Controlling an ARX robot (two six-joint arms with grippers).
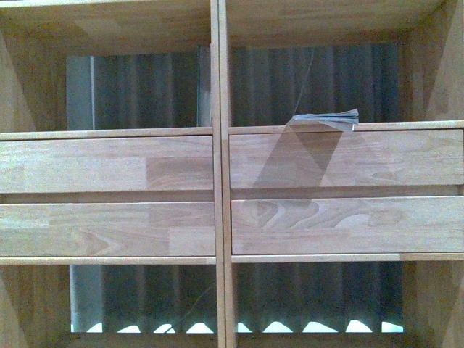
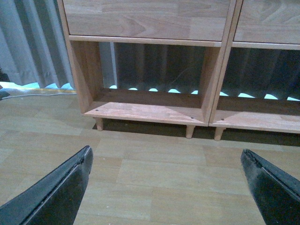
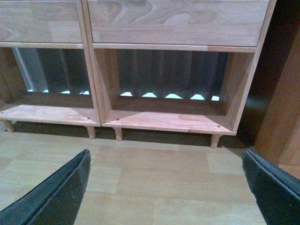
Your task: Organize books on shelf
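The light-wood bookcase (image 1: 219, 181) fills the front view, with four plain drawer fronts (image 1: 109, 165) stacked in pairs between its upper and lower open compartments. A thin book (image 1: 328, 119) lies flat on the floor of the upper right compartment. Its pale, slightly fanned edge pokes out over the front lip and throws a shadow on the drawer below. A grey pleated curtain (image 1: 145, 90) shows through the open back. Down low, the left tool (image 2: 165, 154) hangs over the wood floor (image 2: 154, 173) in front of the short-legged bottom compartments, its dark fingers (image 2: 65, 187) spread wide with nothing between them. The right tool (image 3: 166, 154) is likewise wide open and empty, near a darker wooden cabinet (image 3: 281, 103) beside the bookcase.
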